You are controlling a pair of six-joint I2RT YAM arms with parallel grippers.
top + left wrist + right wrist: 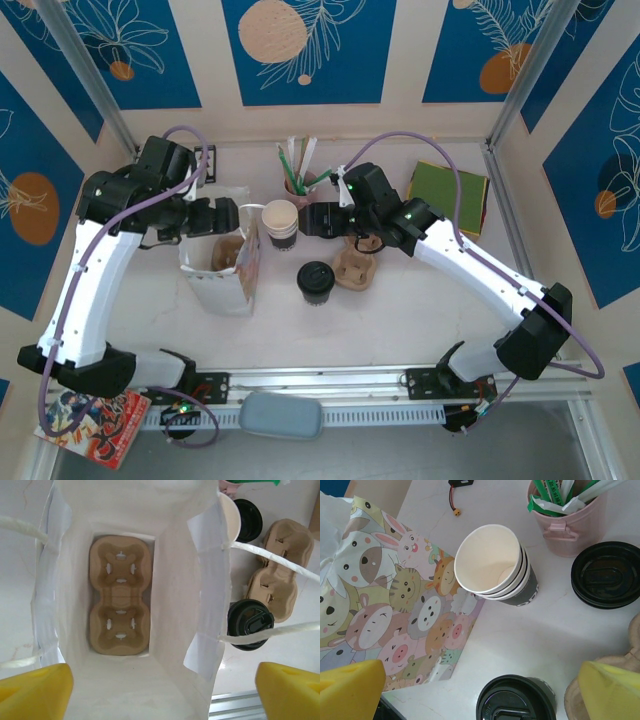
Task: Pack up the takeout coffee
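The coffee (315, 282) stands lidded near the middle of the tabletop, just right of the bag (222, 278) and beside a carrier (357, 266). The left gripper (220, 216) hovers over the bag's mouth, jaws wide and empty; a second carrier (120, 595) lies on the bag's floor. The right gripper (480, 682), spread wide and empty, hangs near the stacked cups (495, 562).

- The white paper bag (175, 580) is standing with its mouth gaping upward; a cardboard carrier (120, 602) is lying flat on its floor, and its two wells are taking up the whole floor.
- The bag's cord handles (272, 557) are standing clear of the takeout coffee (250, 624).
- The bag wall is flanking the coffee on the left, a second carrier (357, 268) is sitting just beside it on the right, and stacked cups (281, 222) are standing behind.
- Bare table (400, 320) is lying at its near side.
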